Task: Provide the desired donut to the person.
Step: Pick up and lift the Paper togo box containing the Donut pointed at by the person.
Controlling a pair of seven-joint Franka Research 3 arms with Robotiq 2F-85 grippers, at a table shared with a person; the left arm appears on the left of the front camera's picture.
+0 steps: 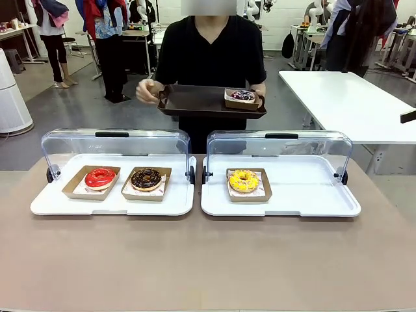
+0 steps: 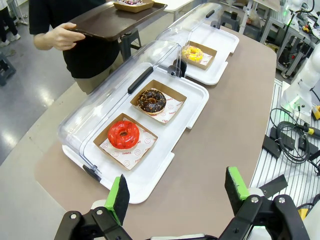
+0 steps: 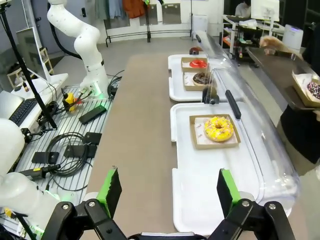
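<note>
Both jaws are held apart, empty. Yellow donut (image 3: pixel 218 128) is seen straight ahead of right jaws; red donut (image 2: pixel 123 134) and chocolate donut (image 2: pixel 151 100), left of yellow donut, are faced by left jaws.

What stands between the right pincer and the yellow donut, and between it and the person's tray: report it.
Nothing visible between the open right pincer and the yellow-iced ring donut: its clear plastic lid is swung back. That raised lid stands behind the donut, between it and the dark brown tray held by the person.
</note>
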